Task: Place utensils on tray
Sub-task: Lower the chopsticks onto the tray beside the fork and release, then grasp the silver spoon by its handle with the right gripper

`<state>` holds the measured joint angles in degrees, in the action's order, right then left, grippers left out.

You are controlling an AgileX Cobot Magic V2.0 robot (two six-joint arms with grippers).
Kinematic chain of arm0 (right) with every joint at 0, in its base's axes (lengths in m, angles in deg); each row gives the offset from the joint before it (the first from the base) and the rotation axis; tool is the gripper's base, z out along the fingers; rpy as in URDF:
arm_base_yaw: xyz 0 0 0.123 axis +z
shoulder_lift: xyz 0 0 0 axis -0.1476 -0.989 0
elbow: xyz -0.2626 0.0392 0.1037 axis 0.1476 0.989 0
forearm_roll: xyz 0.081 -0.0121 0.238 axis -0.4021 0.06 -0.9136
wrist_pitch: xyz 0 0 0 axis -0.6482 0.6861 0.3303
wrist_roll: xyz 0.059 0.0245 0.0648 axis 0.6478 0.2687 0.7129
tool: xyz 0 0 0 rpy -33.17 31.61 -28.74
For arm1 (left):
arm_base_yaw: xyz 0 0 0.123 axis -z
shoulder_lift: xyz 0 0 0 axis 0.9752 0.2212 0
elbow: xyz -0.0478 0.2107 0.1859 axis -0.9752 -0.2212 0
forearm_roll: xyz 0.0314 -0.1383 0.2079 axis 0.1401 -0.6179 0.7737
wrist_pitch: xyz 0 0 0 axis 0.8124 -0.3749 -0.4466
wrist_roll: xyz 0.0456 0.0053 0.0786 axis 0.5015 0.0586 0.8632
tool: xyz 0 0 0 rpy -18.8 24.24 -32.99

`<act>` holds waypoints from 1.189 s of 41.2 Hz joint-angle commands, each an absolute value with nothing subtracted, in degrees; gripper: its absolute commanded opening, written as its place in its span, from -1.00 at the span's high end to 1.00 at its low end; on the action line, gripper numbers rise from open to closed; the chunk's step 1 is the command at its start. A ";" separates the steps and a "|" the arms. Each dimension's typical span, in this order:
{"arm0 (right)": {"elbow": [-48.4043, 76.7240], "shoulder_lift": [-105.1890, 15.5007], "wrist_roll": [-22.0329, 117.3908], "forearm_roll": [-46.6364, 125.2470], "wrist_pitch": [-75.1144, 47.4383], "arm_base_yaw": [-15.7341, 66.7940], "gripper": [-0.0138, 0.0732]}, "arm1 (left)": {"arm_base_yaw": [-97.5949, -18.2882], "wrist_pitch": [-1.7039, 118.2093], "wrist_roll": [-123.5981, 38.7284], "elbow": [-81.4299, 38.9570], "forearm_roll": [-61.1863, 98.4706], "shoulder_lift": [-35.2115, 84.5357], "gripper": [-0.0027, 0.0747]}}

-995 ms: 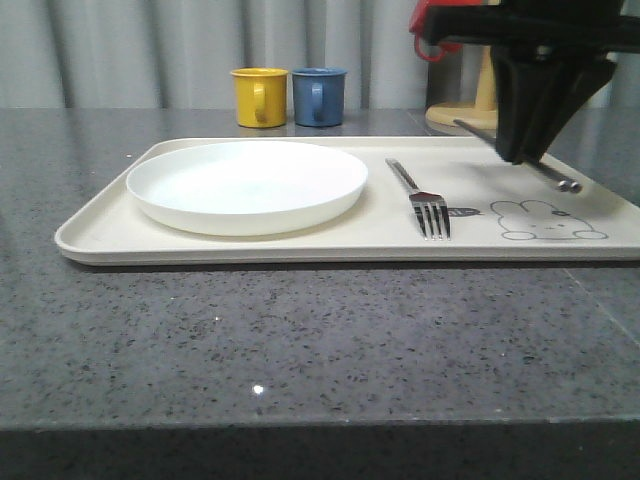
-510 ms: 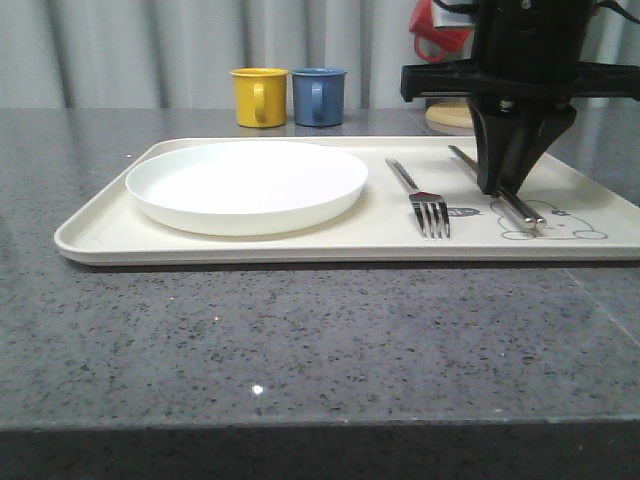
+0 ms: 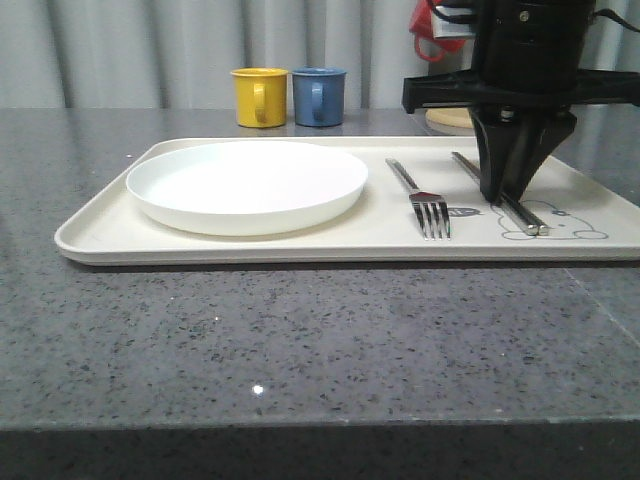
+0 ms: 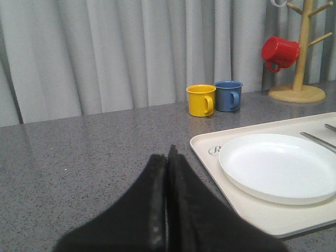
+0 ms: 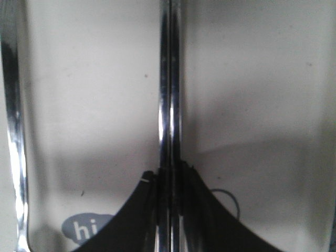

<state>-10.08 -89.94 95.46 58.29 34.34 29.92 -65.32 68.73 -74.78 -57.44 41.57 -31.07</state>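
Silver chopsticks [image 3: 500,195] lay as a tight pair on the cream tray [image 3: 95,235], right of centre in the front view, running from the far rim toward the rabbit drawing [image 3: 560,222] at lower right of the tray. The right gripper [image 3: 508,192] stood straight down over them, fingers clamped on the pair about mid-length; in the right wrist view the pads [image 5: 197,210] pinched both sticks [image 5: 170,105] at bottom centre, with bare tray on either side. The sticks looked flat on the tray surface, though contact under the fingers was hidden.

The fork [image 3: 422,200] already sat on the tray just left of the chopsticks, tines toward the camera, apart from them. A round white plate [image 3: 247,185] filled the tray's left half. Yellow mug [image 3: 259,96] and blue mug [image 3: 319,95] stood behind the tray at upper centre; a red mug [image 4: 281,52] hung on a wooden mug tree [image 4: 302,52] at upper right of the left wrist view. No spoon could be made out.

The left gripper [image 4: 167,157] hung over bare grey counter [image 3: 300,340] at bottom centre of its own view, fingers pressed together, holding nothing.

Step in hand, as judged: setting the chopsticks down. Next move likely called for parting the right fingers, then a straight lift so the sticks did not roll or drag toward the fork. The spoon probably remained to fetch.
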 commanded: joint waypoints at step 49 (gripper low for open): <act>-16.40 -80.29 74.83 60.67 43.69 2.20 -0.07 | -65.32 64.04 -75.44 -55.90 40.95 -30.32 0.98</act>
